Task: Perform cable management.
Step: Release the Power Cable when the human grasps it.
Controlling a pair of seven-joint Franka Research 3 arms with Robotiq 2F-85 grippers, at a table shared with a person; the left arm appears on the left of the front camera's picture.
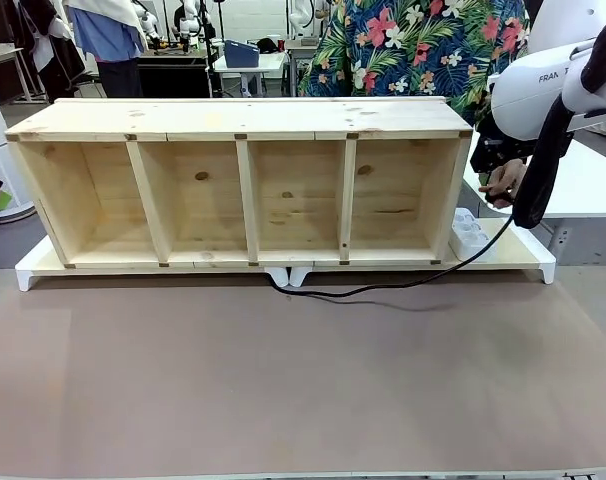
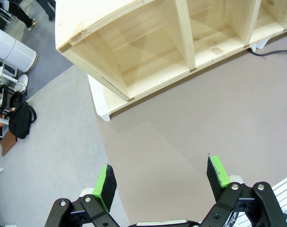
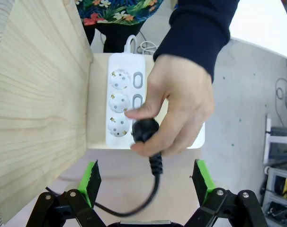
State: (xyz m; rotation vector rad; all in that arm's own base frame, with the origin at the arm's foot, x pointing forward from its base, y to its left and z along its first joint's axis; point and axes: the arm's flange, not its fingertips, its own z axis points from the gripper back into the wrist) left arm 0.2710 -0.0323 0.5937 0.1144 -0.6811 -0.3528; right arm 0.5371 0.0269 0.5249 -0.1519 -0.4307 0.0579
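The thin black cable [image 3: 155,177] (round plug pinched by a person's hand [image 3: 179,101]) is held beside the glossy white power strip [image 3: 122,104], at three o'clock of the pale wooden shelf [image 1: 248,185]; both robot hands, right hand [image 3: 146,182] and left hand [image 2: 162,177], are released.

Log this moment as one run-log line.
left gripper: open, idle | right gripper: open | person's hand: holding cable plug beside power strip

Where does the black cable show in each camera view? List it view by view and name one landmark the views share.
Front view: the cable runs along the table in front of the wooden shelf, rising right to the person's hand.
Left wrist view: a short end of it lies at the top right edge, below the shelf.
Right wrist view: its plug is pinched in the person's hand beside the white power strip, cord trailing down.
Shared landmark: the wooden shelf.
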